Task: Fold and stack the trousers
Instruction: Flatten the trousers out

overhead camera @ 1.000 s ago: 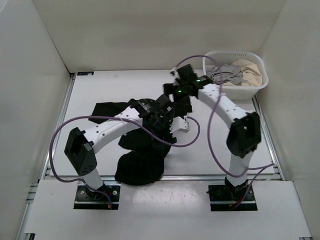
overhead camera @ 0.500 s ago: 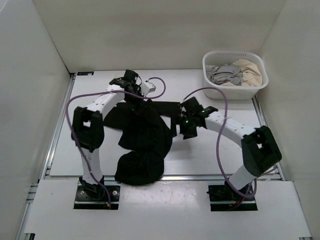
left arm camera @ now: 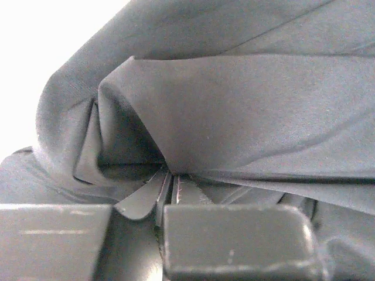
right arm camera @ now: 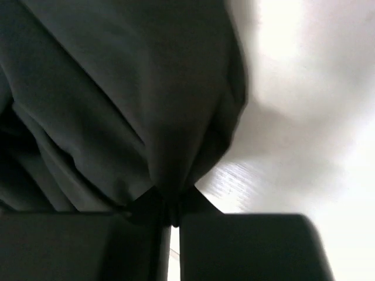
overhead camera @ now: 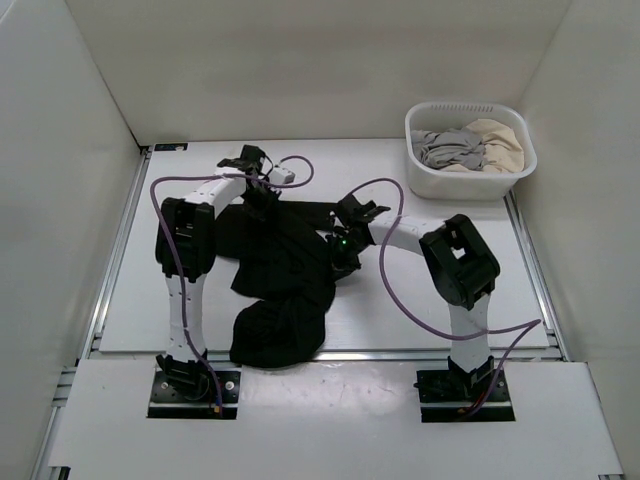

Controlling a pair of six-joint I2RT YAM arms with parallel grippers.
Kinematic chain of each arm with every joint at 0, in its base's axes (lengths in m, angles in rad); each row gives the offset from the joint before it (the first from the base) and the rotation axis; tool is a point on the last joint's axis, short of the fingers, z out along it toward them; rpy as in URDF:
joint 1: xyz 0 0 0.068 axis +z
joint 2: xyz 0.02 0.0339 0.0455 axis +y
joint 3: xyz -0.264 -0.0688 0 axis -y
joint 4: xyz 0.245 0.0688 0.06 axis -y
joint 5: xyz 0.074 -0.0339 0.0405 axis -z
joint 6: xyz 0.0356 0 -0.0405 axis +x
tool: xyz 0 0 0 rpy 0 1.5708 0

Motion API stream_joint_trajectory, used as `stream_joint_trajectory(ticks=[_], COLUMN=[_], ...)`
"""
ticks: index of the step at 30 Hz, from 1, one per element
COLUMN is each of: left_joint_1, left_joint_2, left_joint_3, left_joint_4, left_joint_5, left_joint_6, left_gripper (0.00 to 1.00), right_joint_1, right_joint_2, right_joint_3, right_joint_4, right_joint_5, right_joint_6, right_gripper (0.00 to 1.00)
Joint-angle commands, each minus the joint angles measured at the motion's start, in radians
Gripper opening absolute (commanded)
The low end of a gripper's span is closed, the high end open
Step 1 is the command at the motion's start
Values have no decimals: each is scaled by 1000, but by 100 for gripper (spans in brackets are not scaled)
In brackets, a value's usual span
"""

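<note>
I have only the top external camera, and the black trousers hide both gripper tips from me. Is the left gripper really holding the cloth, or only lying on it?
Observer: It is holding it. In the left wrist view the left gripper is shut on a fold of the trousers, and the cloth runs in between its jaws.
Operator: And the right one?
Observer: The right gripper is also shut on the trousers. In the right wrist view it pinches a bunched edge, and the cloth fans out from the pinch in folds.
Operator: What is beside that pinch?
Observer: White table shows directly to the right of the pinch in that view. To the left there is only black cloth.
</note>
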Motion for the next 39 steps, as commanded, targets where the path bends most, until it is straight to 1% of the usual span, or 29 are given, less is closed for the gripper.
stream_joint_trajectory(ticks=[1, 4, 5, 7, 8, 9, 10, 11, 12, 14, 15, 16, 17, 18, 19, 20, 21, 22, 24, 25, 27, 28, 29, 31, 32, 34, 35, 36, 39], left_joint_1=[62, 144, 162, 187, 187, 187, 187, 178, 168, 168, 168, 168, 168, 180, 211, 230, 249, 288, 326, 338, 339, 313, 290, 235, 181, 123, 62, 38, 1], left_joint_2=[-96, -186, -211, -286, -308, -325, -348, -348, -360, -360, -360, -337, -322, -302, -279, -227, -202, -188, -217, -248, -349, -383, -445, -504, -532, -607, -633, -674, -673], left_joint_3=[-15, -15, -15, -15, -15, -28, -28, -28, -28, -28, -11, 6, 24, 49, 111, 154, 203, 283, 284, 203, 76, 2, -152, -306, -434, -546, -646, -685, -727], left_joint_4=[-18, -46, -55, -92, -107, -124, -155, -169, -179, -189, -189, -189, -189, -189, -189, -199, -254, -283, -316, -316, -304, -293, -255, -192, -158, -42, 6, 53, 149], left_joint_5=[-38, -49, -49, -49, -30, -19, -19, -7, 4, 4, -12, -39, -80, -93, -93, -93, -105, -90, -43, -33, -23, -13, 0, 1, 1, -35, -98, -130, -174], left_joint_6=[-44, -81, -90, -90, -90, -90, -90, -102, -102, -130, -130, -142, -142, -142, -142, -142, -142, -142, -101, -81, -43, -15, -3, 16, 28, 48, 62, 71, 82], left_gripper=[14, 14, 14, 14, 14, 14, 14, 14, 14, 14, 14, 14, 14, 20, 27, 34, 54, 60, 72, 81, 89, 92, 100, 100, 100, 100, 100, 100, 100], right_joint_1=[-31, -142, -215, -275, -307, -308, -308, -297, -288, -279, -279, -279, -279, -279, -279, -279, -279, -279, -279, -279, -279, -279, -279, -279, -279, -279, -279, -279, -236], right_joint_2=[18, -88, -119, -185, -185, -159, -125, -35, 19, 156, 175, 197, 244, 264, 277, 265, 242, 163, 46, -82, -210, -319, -364, -442, -453, -453, -453, -434, -362], right_joint_3=[58, 68, 83, 155, 199, 259, 414, 505, 600, 856, 886, 914, 1008, 1053, 1081, 1092, 1060, 1018, 887, 718, 517, 418, 238, 103, 53, -41, -55, -55, 26], right_joint_4=[-110, -180, -202, -275, -301, -336, -437, -497, -615, -680, -665, -644, -644, -644, -625, -610, -593, -553, -504, -483, -414, -391, -345, -332, -332, -308, -297, -276, -266], right_joint_5=[96, 266, 299, 337, 337, 311, 291, 291, 291, 320, 307, 285, 314, 323, 334, 346, 346, 372, 421, 451, 504, 504, 504, 494, 504, 524, 534, 534, 555], right_joint_6=[3, 15, 15, -47, -142, -202, -260, -353, -386, -408, -370, -348, -309, -296, -282, -265, -241, -229, -184, -158, -97, -49, -32, -6, 5, 14, 3, 3, -32], right_gripper=[0, 0, 0, 0, 0, 0, 0, 0, 0, 0, 2, 25, 56, 71, 92, 99, 99, 99, 99, 99, 99, 99, 99, 99, 99, 99, 99, 99, 96])
